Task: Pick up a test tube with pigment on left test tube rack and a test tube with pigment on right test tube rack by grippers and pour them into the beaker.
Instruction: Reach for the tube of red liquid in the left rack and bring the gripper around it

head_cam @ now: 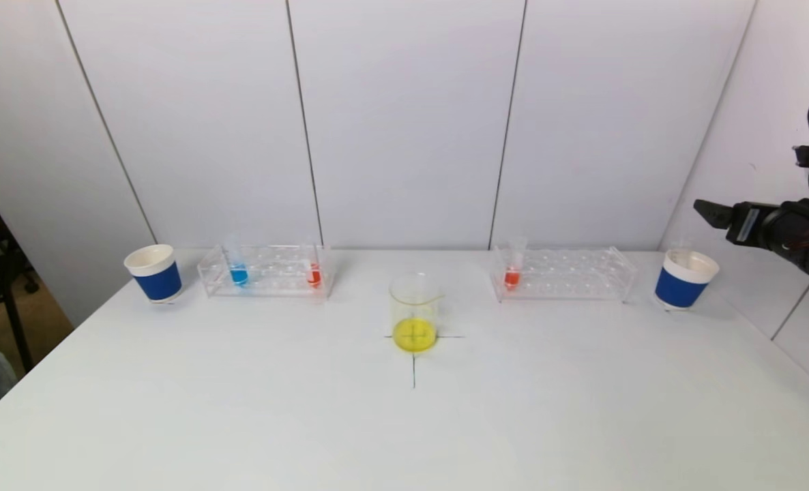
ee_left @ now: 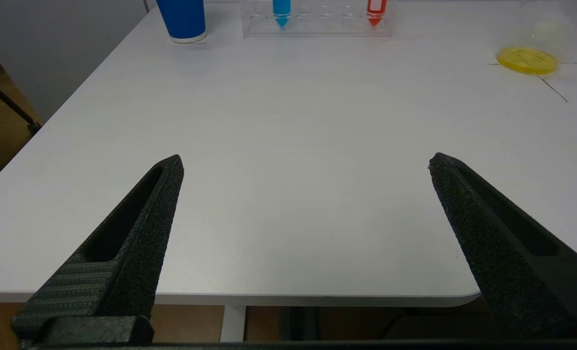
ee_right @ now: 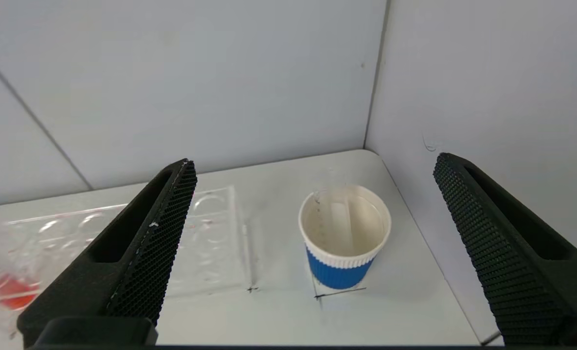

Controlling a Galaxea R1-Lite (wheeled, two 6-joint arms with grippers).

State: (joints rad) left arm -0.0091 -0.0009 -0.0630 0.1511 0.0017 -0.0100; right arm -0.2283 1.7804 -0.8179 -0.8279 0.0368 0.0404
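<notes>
The worktop (head_cam: 241, 409) carries both racks ahead of the hands. The left rack (head_cam: 266, 271) holds blue and red tubes; the right rack (ee_right: 210, 243), with a red tube (head_cam: 512, 271), lies to the left of the right hand (ee_right: 313, 170). The beaker (head_cam: 415, 312) stands between them. Left hand (ee_left: 305, 163) and right hand are both spread apart.

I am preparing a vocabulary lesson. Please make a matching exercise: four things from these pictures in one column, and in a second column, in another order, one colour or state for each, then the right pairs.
Things:
1. beaker
2. tube at the left end of the left rack
3. tube in the right rack
4. right gripper

Colours or states:
A. holds red liquid
B. open, above the right cup
C. holds yellow liquid
D. holds blue liquid

Pairs: 1-C, 2-D, 3-A, 4-B
</notes>
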